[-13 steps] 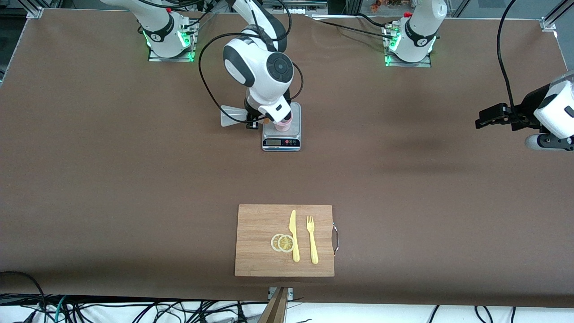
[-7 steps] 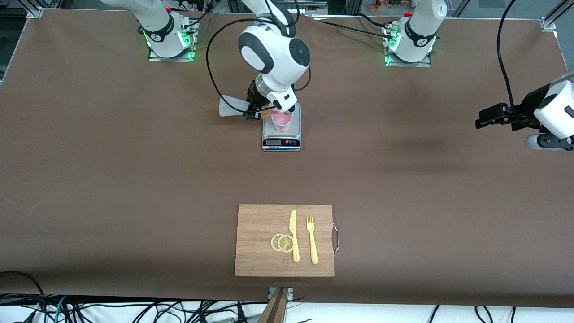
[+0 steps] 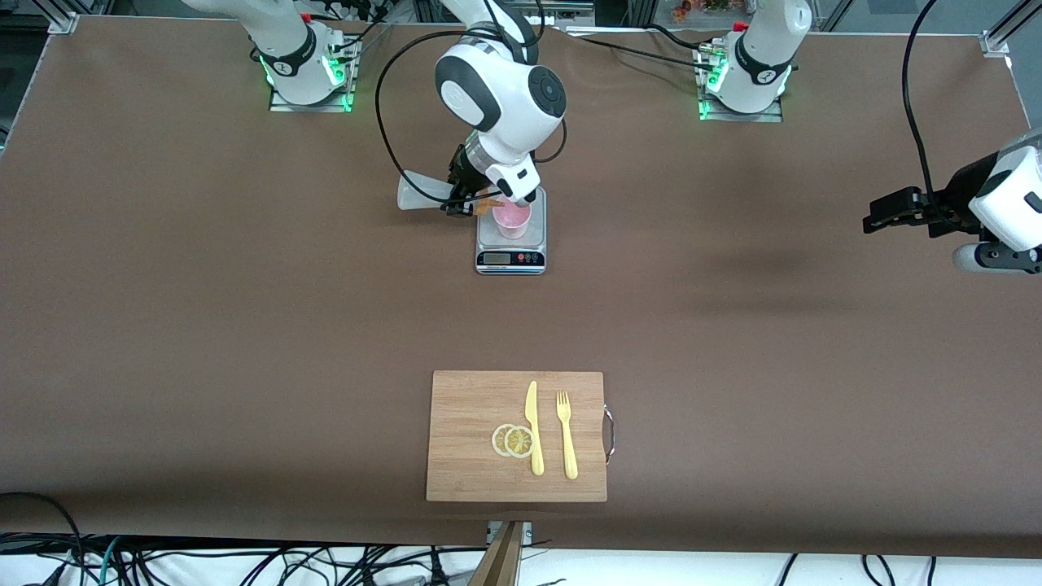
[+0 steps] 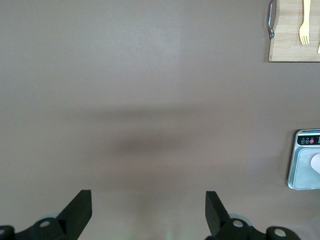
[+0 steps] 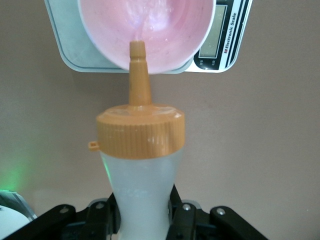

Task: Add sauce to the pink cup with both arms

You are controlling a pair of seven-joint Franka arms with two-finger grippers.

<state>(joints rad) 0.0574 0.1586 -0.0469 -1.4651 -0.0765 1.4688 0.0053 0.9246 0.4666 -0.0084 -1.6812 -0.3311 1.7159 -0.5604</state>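
Two arms worked: the right gripper squeezed the sauce, nozzle tipped over the pink cup on the scale; the left gripper waited, jaws wide, over bare table.

Before me a silver kitchen scale sits on the brown counter. Nearer the front camera lies a wooden cutting board carrying a yellow knife, a yellow fork and two lemon slices beside the knife.
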